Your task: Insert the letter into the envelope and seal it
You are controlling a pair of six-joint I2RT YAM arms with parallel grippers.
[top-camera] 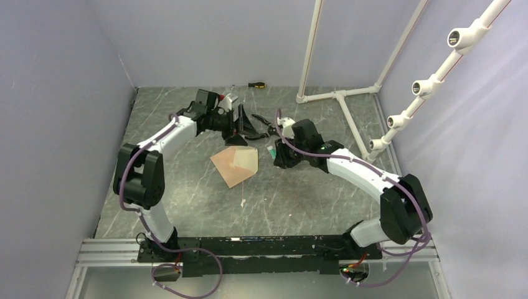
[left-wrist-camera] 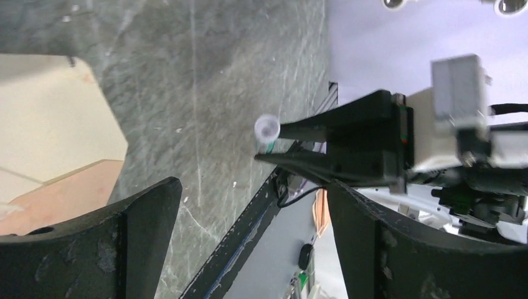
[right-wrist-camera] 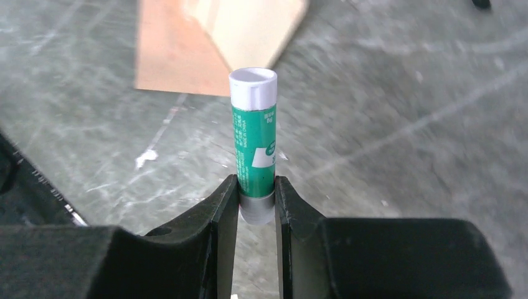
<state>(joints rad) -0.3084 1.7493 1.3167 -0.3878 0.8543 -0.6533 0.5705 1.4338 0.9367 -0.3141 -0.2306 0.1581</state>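
The brown envelope point(top-camera: 235, 163) lies flat at the table's middle with its pointed flap open and the paler cream inside showing. It also shows in the left wrist view point(left-wrist-camera: 50, 124) and the right wrist view point(right-wrist-camera: 212, 37). The letter does not show as a separate sheet. My right gripper point(top-camera: 274, 151) is just right of the envelope. It is shut point(right-wrist-camera: 257, 187) on the base of a green glue stick point(right-wrist-camera: 253, 137) with a white cap. My left gripper point(top-camera: 245, 123) hovers just behind the envelope, open and empty point(left-wrist-camera: 252, 199). It faces the right gripper point(left-wrist-camera: 280, 140) and the glue stick point(left-wrist-camera: 268, 129).
A screwdriver point(top-camera: 256, 85) lies at the back edge. A white pipe frame point(top-camera: 336, 94) stands at the back right. A small white scrap point(top-camera: 243, 202) lies on the table in front of the envelope. Grey walls close in the left, back and right.
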